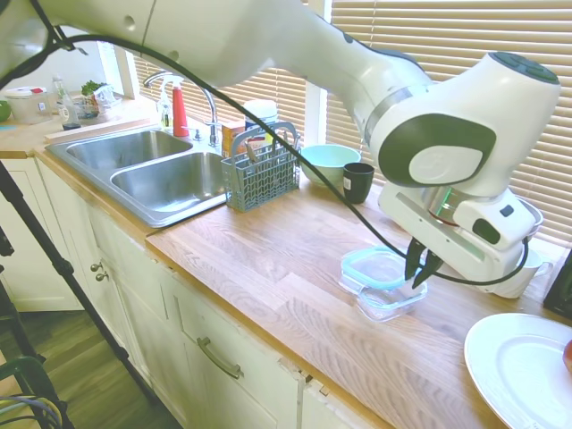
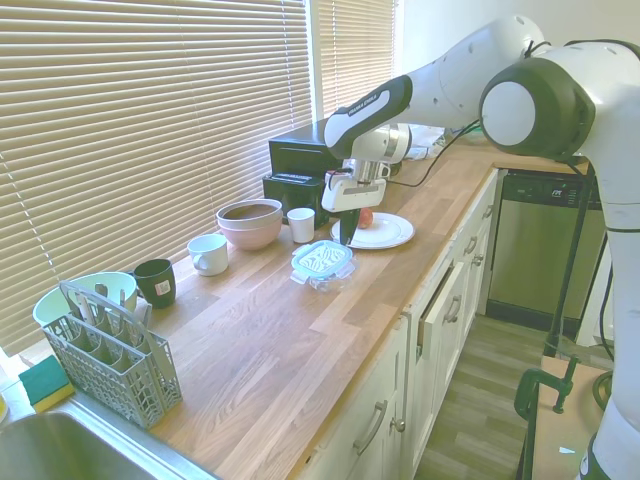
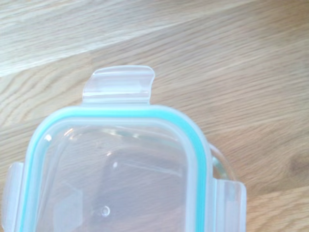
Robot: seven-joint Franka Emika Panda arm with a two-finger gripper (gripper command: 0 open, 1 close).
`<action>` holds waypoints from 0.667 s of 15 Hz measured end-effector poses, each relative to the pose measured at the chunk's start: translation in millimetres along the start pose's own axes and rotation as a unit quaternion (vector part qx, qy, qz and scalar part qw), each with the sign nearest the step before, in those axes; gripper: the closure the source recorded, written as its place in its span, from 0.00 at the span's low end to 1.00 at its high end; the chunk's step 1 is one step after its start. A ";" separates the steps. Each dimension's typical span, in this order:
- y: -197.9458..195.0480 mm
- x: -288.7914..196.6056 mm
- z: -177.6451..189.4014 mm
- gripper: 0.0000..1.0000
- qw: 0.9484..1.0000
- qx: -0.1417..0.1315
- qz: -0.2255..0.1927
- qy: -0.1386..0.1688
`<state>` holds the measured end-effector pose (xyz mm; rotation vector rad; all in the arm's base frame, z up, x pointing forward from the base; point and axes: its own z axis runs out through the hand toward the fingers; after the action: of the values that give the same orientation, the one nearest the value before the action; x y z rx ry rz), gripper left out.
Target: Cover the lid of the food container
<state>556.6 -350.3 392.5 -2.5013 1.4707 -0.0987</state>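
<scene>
While my arm bends down over the bench (image 1: 268,259), I see the gripper (image 1: 420,268) pointing straight down, fingers nearly closed on the lid's (image 1: 380,265) 3 o'clock edge; it is held askew over the food container (image 1: 391,302).

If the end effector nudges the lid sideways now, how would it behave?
The lid is thin clear plastic, so probably light and slightly flexible. It is held by the gripper over the glass container, so it would likely move with the gripper. Its tabs stick out and may catch.
</scene>
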 end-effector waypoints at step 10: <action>5.5 6.5 22.1 1.00 1.000 0.001 0.010 -0.015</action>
<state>559.0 -354.7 369.3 -2.4748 1.4829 -0.0600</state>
